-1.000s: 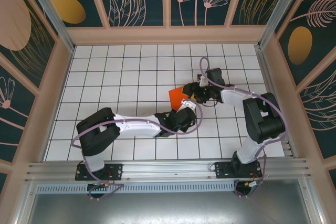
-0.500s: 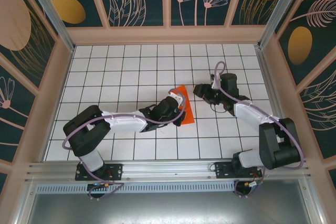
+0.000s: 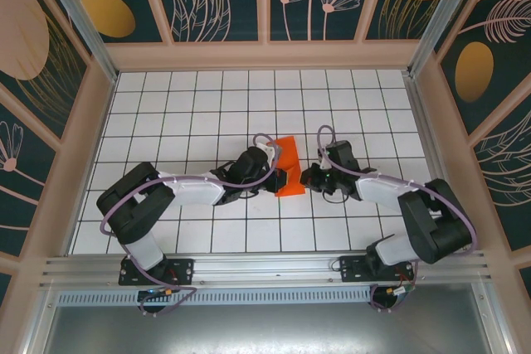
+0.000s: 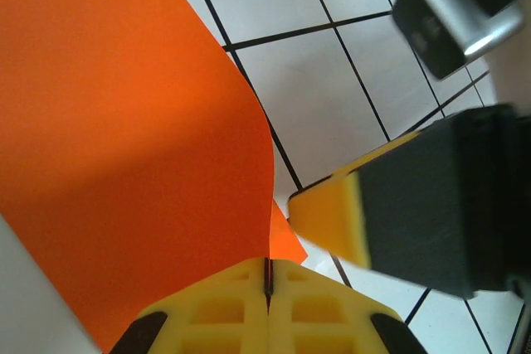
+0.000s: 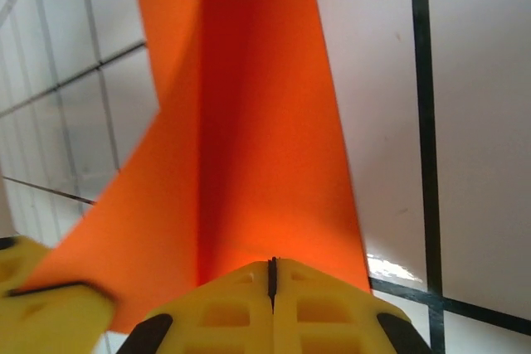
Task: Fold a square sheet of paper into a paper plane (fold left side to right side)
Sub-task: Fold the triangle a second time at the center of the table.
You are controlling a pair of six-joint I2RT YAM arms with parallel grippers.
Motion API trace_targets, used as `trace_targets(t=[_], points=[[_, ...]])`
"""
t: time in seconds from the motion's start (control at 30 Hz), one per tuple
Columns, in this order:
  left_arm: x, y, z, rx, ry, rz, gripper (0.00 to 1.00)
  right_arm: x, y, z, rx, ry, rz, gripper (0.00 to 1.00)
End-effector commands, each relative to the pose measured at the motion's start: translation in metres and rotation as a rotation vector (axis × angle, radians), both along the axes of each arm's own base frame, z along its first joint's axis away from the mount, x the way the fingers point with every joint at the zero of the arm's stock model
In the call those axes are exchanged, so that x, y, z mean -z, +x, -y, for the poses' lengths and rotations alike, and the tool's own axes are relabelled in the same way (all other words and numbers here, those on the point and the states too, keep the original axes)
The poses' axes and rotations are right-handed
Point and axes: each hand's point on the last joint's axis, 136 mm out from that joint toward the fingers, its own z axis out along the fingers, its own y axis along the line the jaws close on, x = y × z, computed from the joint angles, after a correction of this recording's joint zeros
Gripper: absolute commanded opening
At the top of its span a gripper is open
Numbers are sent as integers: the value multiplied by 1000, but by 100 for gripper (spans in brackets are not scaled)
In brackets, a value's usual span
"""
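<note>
The square sheet of paper, bright orange, is partly folded and lifted off the white grid table near its middle. My left gripper comes at it from the left and is shut on its edge. In the left wrist view the sheet curves down into the closed tips of that gripper. My right gripper faces it from the right, shut. Its tips are closed on the creased paper. The two grippers nearly touch.
Raised walls ring the tiled table on the left, back and right. The right gripper's yellow finger sits close beside the left tips. A left finger shows at the right wrist view's lower left corner.
The left gripper held the paper near the middle. The right arm swung out to the right, came back down to the paper's right edge, and its jaws closed.
</note>
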Motion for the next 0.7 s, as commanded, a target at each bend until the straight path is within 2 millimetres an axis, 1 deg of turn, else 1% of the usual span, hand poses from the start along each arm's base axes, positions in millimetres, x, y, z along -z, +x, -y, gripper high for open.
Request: trace_targets(t=[0.0,0.1,0.33,0.5,0.67], points=[[-2,3,-2,-13,-9,-6,0,11,0,1,3,-60,-37,0],[1,4,-6,-21,1,-10,0,19,-4,1,-13,-80,-67,0],[9,6,-14,-29,69,3,0,38,-14,10,-17,-155,-134,0],[15,11,-25,-38,158,30,0,43,-17,15,-24,-194,-151,0],[14,21,-31,-55,179,52,0,46,-19,16,-28,-207,-159,0]])
